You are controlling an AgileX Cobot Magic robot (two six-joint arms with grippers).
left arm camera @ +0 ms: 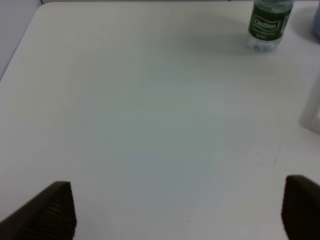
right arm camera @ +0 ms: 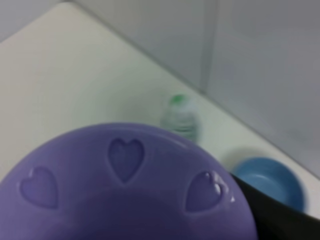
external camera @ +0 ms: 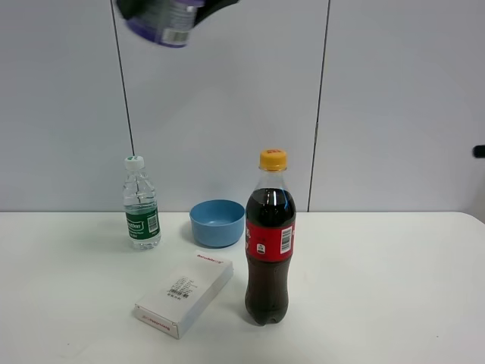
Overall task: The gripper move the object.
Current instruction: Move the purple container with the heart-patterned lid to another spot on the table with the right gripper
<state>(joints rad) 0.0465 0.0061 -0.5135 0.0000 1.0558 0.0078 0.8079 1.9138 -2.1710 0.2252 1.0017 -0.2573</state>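
White tabletop [external camera: 394, 288] against a pale grey panelled wall [external camera: 394, 98]. Standing on it, none of them touching a claw: cola bottle [external camera: 270, 243] with an orange cap, flat white box [external camera: 184, 293] just beside it, blue bowl [external camera: 217, 222] behind, and small green-label water bottle [external camera: 142, 205] furthest left. Right claw [external camera: 173, 7] is at the very top edge of the exterior view, high above the table and over its left half. It is clamped on the purple-lidded tub [external camera: 163, 29]; the barcode label shows, though that patch is blurred. In the right wrist view the tub's heart-dimpled lid faces the camera and fills much of the lower half of the frame, so the tub sits straight ahead of that wrist, with the water bottle and bowl far below. Left claw [left arm camera: 180, 212] hangs over bare table, jaws spread wide, holding nothing. Key relation: the tub is held in the air on the water-bottle side, so I'd judge the next move to be carry-and-lower, clearing the 2 bottles. Drop spot isn't specified.
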